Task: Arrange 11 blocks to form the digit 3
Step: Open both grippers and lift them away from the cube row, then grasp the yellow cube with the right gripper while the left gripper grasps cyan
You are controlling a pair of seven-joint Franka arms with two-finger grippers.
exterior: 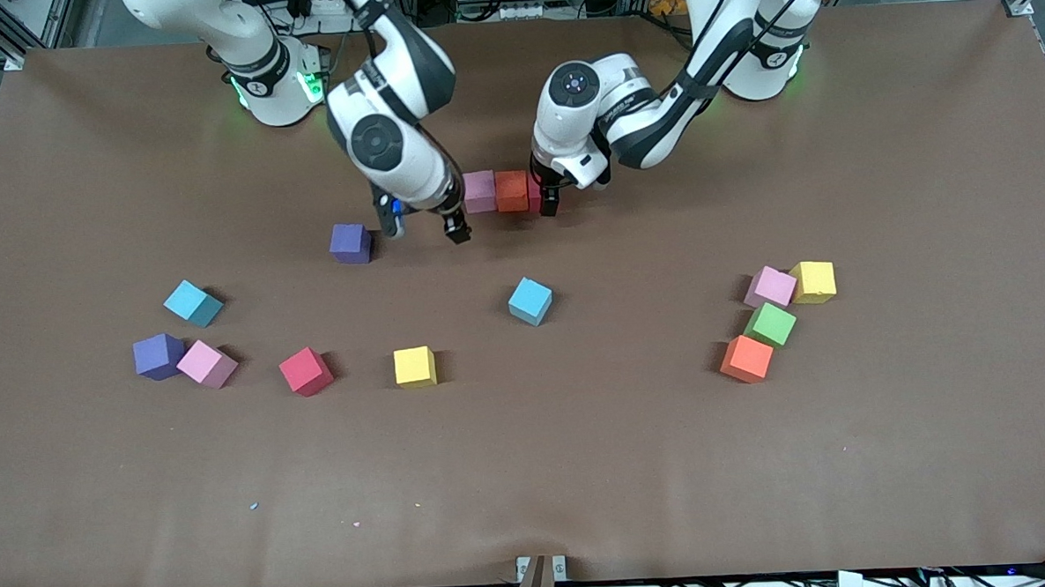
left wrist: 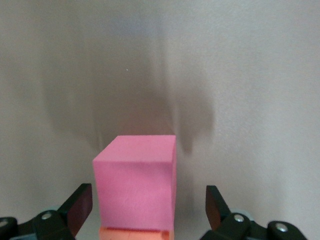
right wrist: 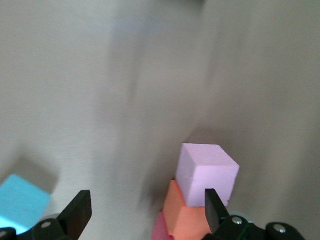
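Three blocks stand side by side in a row on the brown table: a light pink block (exterior: 480, 191), an orange block (exterior: 511, 191) and a deep pink block (exterior: 533, 192). My left gripper (exterior: 543, 197) is open around the deep pink block (left wrist: 135, 182), with a gap on each side of it. The orange block (left wrist: 132, 234) touches that block. My right gripper (exterior: 425, 231) hangs open and empty over bare table beside the row's light pink end. In the right wrist view the light pink block (right wrist: 207, 172) and the orange block (right wrist: 187, 215) lie beside one finger.
Loose blocks lie nearer the front camera: purple (exterior: 350, 244), light blue (exterior: 530, 300), yellow (exterior: 415, 366), red (exterior: 305, 371), and a group of three (exterior: 192, 303) toward the right arm's end. Several more (exterior: 770, 323) cluster toward the left arm's end.
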